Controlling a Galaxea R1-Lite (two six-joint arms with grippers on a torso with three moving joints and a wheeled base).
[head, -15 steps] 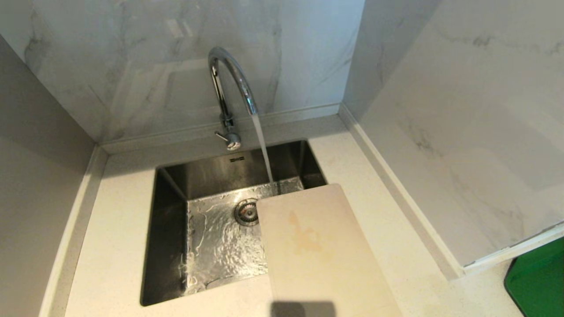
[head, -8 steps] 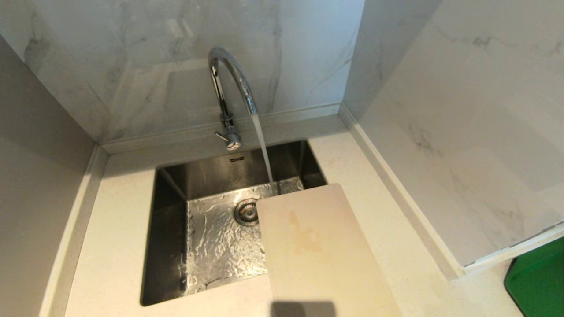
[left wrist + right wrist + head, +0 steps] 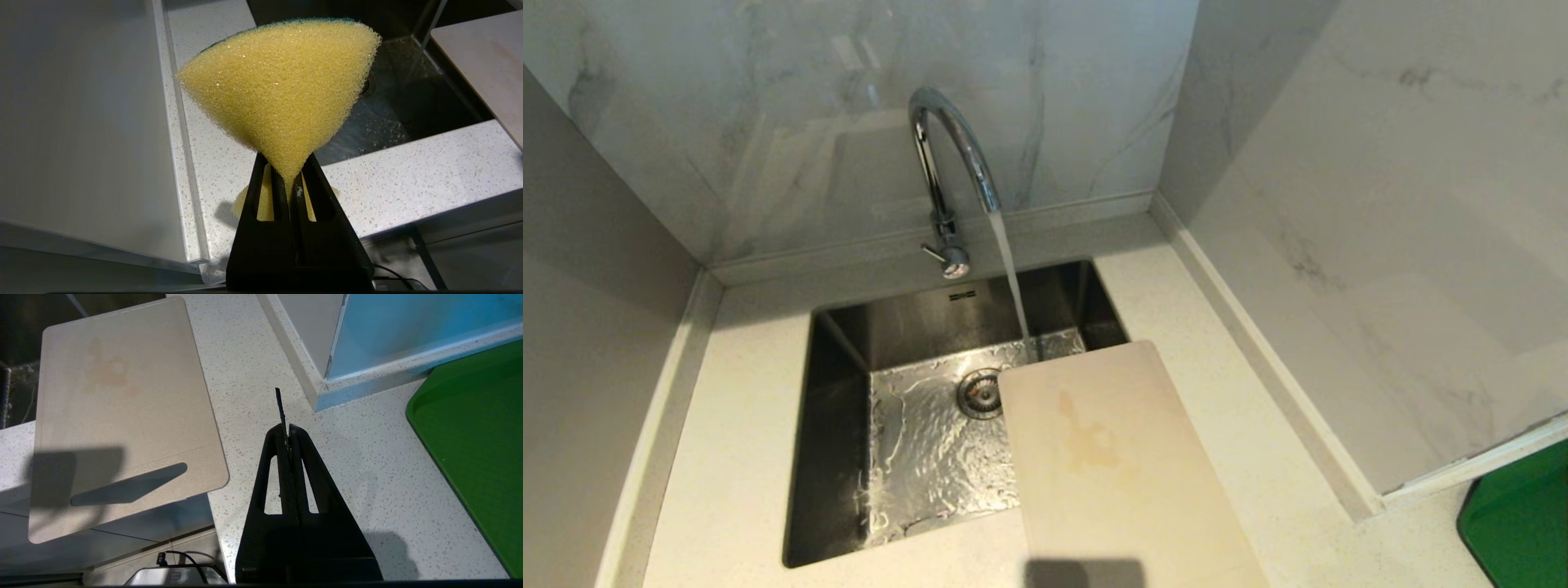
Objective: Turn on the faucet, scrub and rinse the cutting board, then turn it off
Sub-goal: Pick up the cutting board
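Access to the sink (image 3: 833, 425) is open from above on its left half; the cutting board (image 3: 1119, 474) overhangs the right front corner. The faucet (image 3: 947, 163) arches over the rear edge, its water stream (image 3: 1011, 278) falling just behind the board. Marble walls (image 3: 1380, 204) close in at rear and right.

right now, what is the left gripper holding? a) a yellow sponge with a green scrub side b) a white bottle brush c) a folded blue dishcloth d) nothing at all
a: in the left wrist view the left gripper is shut on a yellow sponge with a green scrub side, pinching it so that it fans out above the white speckled countertop by the steel sink.
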